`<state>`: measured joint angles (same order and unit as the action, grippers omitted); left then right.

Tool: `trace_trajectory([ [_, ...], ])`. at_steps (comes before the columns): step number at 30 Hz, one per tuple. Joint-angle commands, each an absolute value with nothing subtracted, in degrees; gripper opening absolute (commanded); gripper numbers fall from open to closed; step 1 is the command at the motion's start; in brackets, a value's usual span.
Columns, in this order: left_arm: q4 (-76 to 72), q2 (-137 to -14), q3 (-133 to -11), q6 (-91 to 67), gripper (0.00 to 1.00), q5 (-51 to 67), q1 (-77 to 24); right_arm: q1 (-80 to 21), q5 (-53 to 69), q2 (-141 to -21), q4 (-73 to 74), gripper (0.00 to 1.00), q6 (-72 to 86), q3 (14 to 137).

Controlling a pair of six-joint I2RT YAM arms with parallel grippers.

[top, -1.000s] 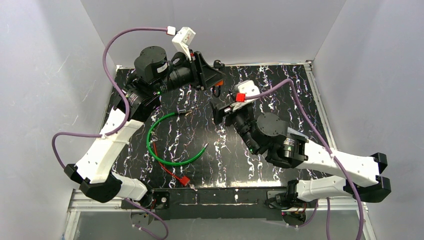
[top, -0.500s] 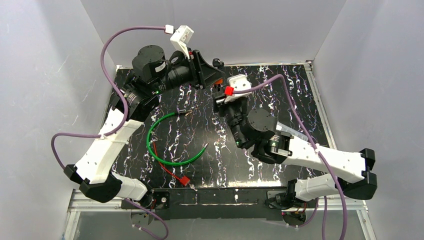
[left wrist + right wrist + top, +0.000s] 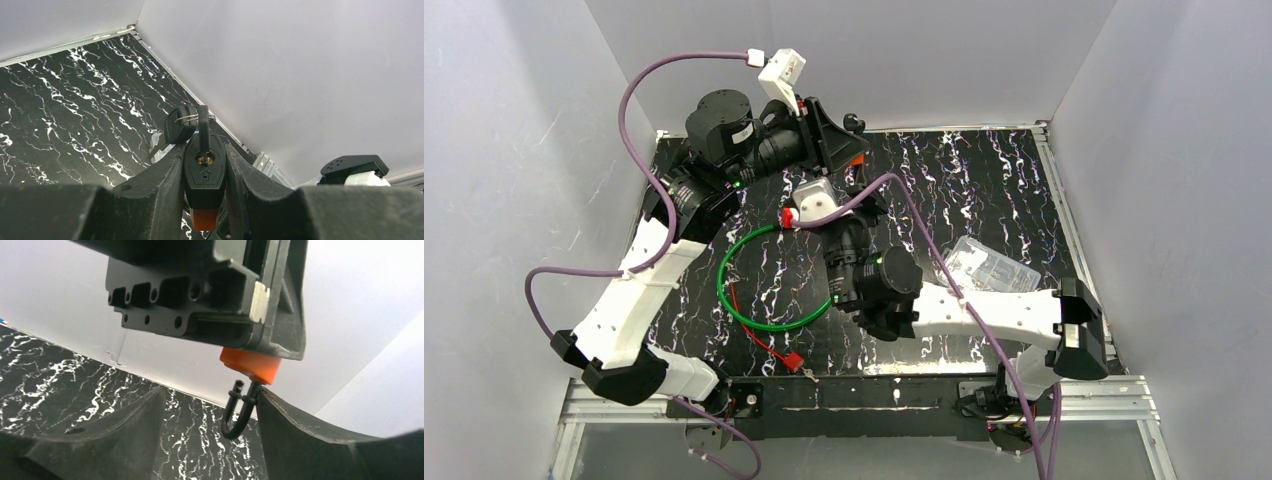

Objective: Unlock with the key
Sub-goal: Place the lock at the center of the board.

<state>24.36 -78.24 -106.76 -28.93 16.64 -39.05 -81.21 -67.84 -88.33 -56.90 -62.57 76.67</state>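
My left gripper (image 3: pixel 204 152) is shut on a padlock (image 3: pixel 204 182) with a black keyhole end and an orange body. The key (image 3: pixel 203 125) stands in the keyhole, and a spare black-headed key (image 3: pixel 178 126) hangs from its ring. In the right wrist view the orange body (image 3: pixel 251 365) sticks out under the left gripper's black housing. The black shackle (image 3: pixel 239 412) hangs below it, one leg ending free of the body. My right gripper (image 3: pixel 211 407) is open just beneath, with the shackle between its fingers, close against the right finger (image 3: pixel 300 440). From above, the right gripper (image 3: pixel 860 198) sits under the left gripper (image 3: pixel 852 150).
A green cable loop (image 3: pixel 746 315) and a red wire with a red connector (image 3: pixel 790 361) lie on the black marbled table (image 3: pixel 984 190) at the left. A clear plastic box (image 3: pixel 992 265) lies at the right. White walls close in on three sides.
My right arm has swung left and brought its gripper under the left gripper, uncovering the plastic box. The left arm has barely shifted and still holds the padlock.
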Motion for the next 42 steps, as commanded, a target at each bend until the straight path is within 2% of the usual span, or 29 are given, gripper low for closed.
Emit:
trace_trajectory([
  [1,22.9,-76.3,-107.0,-28.4,0.00,14.8,-38.5,-82.8,-71.2,-84.9,-65.3,0.75,-66.8,80.4],
  [4,23.0,-75.9,-106.2,-28.4,0.00,14.6,-38.3,-83.0,-69.8,-77.6,-42.4,0.77,-45.0,78.9],
  [7,23.2,-75.6,-105.8,-27.8,0.00,14.2,-37.9,-81.8,-62.7,-69.5,-13.6,0.79,-20.4,78.9],
  [14,22.9,-76.3,-106.7,-25.2,0.00,14.2,-37.0,-83.1,-55.1,-59.8,9.3,0.82,-6.4,77.9],
  [17,22.8,-75.9,-105.2,-25.0,0.00,14.3,-36.7,-83.1,-55.1,-56.9,16.1,0.83,-1.4,76.6],
  [21,22.1,-75.1,-98.9,-23.9,0.00,17.5,-36.7,-83.0,-63.7,-54.6,27.2,0.84,7.4,75.7],
  [29,15.9,-76.3,-82.0,-26.9,0.00,34.6,-37.4,-82.7,-70.6,-42.4,36.5,0.86,21.8,69.4],
  [38,4.5,-87.5,-73.8,-29.0,0.00,43.7,-45.6,-82.7,-72.1,-37.1,49.8,0.88,35.5,68.0],
  [42,1.7,-94.0,-72.0,-29.6,0.00,47.9,-48.5,-82.7,-72.4,-34.6,50.7,0.88,37.1,67.1],
])
